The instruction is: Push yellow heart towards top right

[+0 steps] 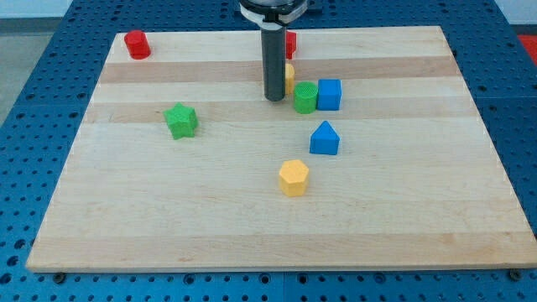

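Observation:
The yellow heart point(289, 78) is mostly hidden behind my rod; only a yellow sliver shows at the rod's right edge, near the view's top centre. My tip point(275, 98) rests on the board just left of and below that sliver, touching or nearly touching it. A green cylinder point(305, 98) stands just right of the tip, with a blue cube point(329, 95) against its right side.
A red block point(291, 44) peeks out behind the rod near the top edge. A red cylinder point(137, 44) sits at top left. A green star point(181, 121) lies at left, a blue triangle-topped block point(325, 138) and a yellow hexagon point(294, 178) lie lower centre.

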`<move>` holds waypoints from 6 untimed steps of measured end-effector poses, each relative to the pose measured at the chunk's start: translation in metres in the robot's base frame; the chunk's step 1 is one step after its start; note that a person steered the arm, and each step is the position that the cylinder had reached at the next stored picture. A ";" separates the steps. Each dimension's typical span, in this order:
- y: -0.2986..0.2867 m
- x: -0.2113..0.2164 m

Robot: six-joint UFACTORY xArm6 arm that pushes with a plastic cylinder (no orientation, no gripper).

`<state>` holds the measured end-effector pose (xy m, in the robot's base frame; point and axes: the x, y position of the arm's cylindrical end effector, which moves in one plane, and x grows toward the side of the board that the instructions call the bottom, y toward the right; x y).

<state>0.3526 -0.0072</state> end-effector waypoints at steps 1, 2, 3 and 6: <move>-0.021 -0.001; -0.031 -0.002; -0.016 -0.017; -0.005 -0.029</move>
<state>0.3238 -0.0124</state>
